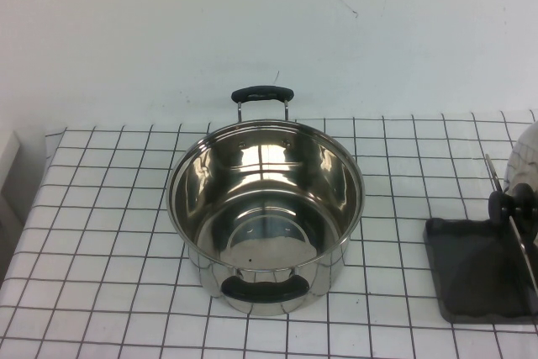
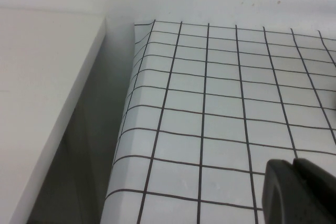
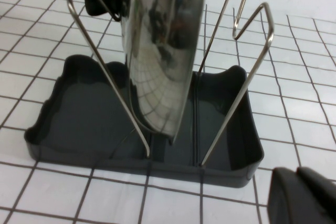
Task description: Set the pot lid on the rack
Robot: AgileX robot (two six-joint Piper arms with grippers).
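The pot lid (image 1: 526,155), shiny steel with a black knob (image 1: 511,205), stands on edge in the rack (image 1: 471,279) at the right edge of the table. In the right wrist view the lid (image 3: 163,51) leans between the wire bars (image 3: 107,77), its lower rim in the dark grey tray (image 3: 68,114). My right gripper (image 3: 298,177) is shut and empty, apart from the rack, over the cloth beside the tray's corner. My left gripper (image 2: 294,166) is shut and empty over the cloth near the table's left edge. Neither arm shows in the high view.
An open steel pot (image 1: 265,208) with two black handles stands in the middle of the checked tablecloth (image 1: 101,233). A white block (image 2: 42,93) stands beside the table's left edge, with a gap between them.
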